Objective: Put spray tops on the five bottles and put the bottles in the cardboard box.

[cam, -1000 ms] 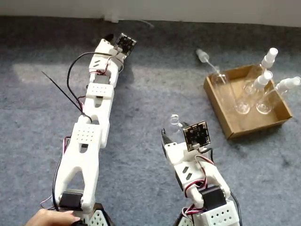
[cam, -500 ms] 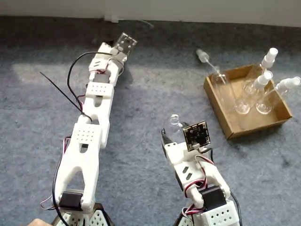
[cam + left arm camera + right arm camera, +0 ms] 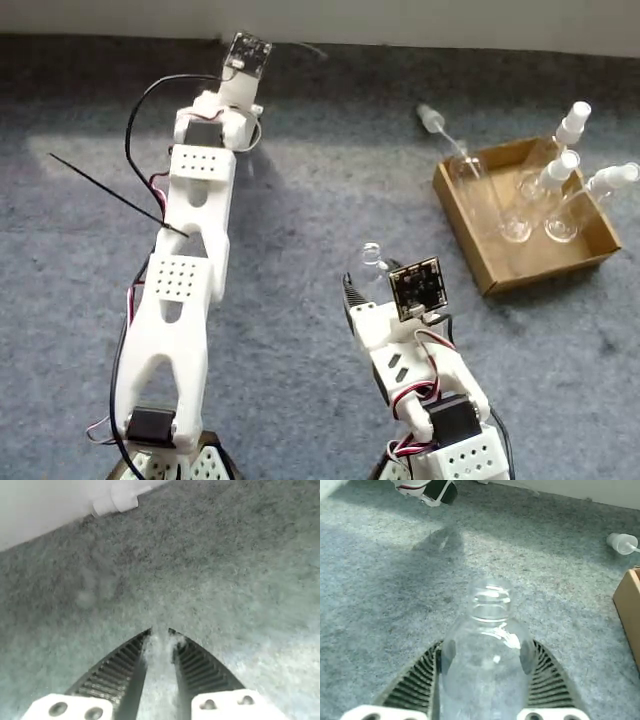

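The supporting surface is found to be a grey short-pile carpet (image 3: 300,200), bounded on the far side by a pale wall (image 3: 400,18). A shallow open cardboard box (image 3: 462,240) is set directly on the carpet and lies skewed to the wall line. One loose spray top (image 3: 432,120) is laid flat on the carpet just beside the box, on its wall-facing side, with its thin tube pointed toward the box. A small white cylindrical piece (image 3: 117,497) is noted at the foot of the wall, well apart from the box.

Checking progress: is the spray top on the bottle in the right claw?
Off. The clear round bottle has a bare, open neck.
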Controlling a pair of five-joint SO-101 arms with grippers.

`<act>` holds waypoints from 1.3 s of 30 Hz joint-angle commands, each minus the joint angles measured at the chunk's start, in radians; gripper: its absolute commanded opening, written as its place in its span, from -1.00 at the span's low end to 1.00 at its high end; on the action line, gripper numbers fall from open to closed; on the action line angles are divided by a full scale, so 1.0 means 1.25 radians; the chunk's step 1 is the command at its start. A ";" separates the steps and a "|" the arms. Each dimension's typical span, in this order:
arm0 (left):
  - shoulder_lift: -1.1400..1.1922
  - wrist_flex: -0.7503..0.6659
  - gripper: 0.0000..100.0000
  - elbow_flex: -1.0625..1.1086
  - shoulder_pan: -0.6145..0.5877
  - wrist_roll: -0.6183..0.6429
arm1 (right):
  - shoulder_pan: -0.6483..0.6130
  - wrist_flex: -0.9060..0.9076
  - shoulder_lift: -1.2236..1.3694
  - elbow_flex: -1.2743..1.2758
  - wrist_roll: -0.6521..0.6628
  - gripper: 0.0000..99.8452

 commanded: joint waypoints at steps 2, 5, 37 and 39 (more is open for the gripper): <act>-0.157 0.169 -0.99 -0.047 0.015 0.079 | -0.003 0.002 -0.006 0.123 0.009 -0.84; -0.235 0.295 -0.99 -0.052 0.015 0.097 | -0.003 0.002 -0.006 0.123 0.009 -0.84; -1.242 0.562 -0.99 0.800 -0.056 0.082 | -0.007 0.002 -0.006 0.123 0.009 -0.84; -1.291 0.562 -0.99 0.856 -0.056 0.082 | -0.007 0.002 -0.006 0.123 0.009 -0.84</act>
